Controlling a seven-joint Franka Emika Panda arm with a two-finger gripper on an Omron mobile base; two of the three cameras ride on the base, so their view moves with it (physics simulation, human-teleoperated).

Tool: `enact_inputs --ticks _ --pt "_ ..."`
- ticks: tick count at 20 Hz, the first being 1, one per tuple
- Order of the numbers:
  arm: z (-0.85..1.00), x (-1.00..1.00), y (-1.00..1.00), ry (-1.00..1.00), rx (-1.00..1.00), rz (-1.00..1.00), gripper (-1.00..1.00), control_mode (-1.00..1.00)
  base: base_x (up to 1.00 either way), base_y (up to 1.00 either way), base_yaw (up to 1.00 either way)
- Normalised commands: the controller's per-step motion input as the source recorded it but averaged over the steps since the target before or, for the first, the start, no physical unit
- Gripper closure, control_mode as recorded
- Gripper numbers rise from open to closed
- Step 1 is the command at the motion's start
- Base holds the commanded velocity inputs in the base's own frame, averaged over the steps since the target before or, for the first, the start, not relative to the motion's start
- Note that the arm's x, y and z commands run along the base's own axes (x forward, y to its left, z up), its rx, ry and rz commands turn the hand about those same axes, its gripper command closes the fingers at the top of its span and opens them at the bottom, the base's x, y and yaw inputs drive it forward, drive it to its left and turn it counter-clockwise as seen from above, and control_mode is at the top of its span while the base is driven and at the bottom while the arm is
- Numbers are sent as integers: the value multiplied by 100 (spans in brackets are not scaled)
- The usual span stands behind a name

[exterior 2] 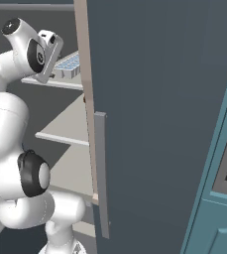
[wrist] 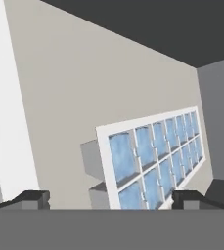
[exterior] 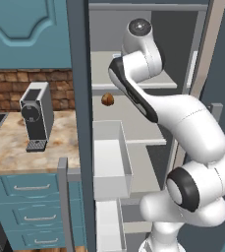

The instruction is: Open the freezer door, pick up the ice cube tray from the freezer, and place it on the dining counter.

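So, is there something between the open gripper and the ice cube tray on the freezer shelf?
Nothing visible is between them. In the hand view the gripper is open, and the ice cube tray lies on the light grey shelf just ahead of the fingertips, with only bare shelf around it. The small brown ball sits on a lower shelf.

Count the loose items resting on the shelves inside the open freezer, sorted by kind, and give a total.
White ice cube tray with pale blue square cells: 1
Small brown ball: 1
Total: 2
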Motion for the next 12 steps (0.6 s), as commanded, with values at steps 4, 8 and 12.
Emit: enact_inputs --ticks 4,8,12 --pt "-5 25 0 2 0 0 -100 -100 0 0 0" --pt "-4 27 0 1 0 0 -100 -100 0 0 0" --pt "0 29 0 1 0 0 -100 -100 0 0 0"
